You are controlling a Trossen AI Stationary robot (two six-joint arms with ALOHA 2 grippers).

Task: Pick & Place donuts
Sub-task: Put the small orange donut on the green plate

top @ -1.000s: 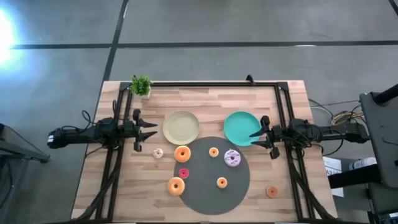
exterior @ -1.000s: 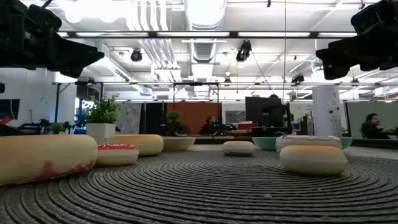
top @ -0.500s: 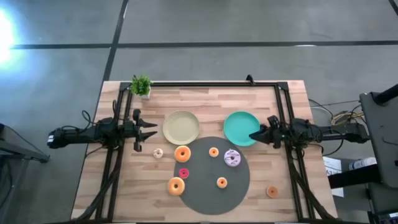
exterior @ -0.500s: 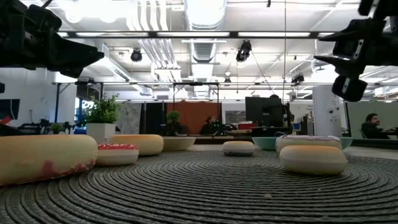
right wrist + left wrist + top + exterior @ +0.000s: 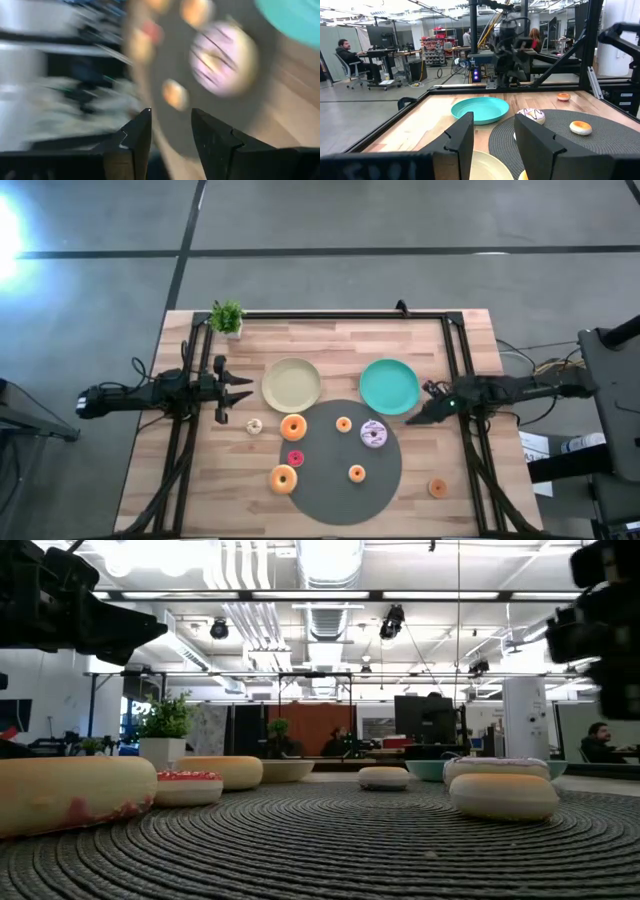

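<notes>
Two grippers, both with fingers parted and holding nothing: right gripper (image 5: 418, 419) just beside the grey mat's (image 5: 330, 500) edge, by the teal plate (image 5: 388, 386); left gripper (image 5: 246, 389) well clear of the mat, beside the cream plate (image 5: 291, 384). Donuts (image 5: 293, 427) lay on and around the mat, on the worktop (image 5: 330, 340).

bare wood (image 5: 330, 340) behind both plates (image 5: 292, 383)

Nothing readable anywhere here — no labels, brand names, numbers or signs that I can make out. The monitors in the room behind the table are too far off to show any text, and nothing on the table carries lettering.
</notes>
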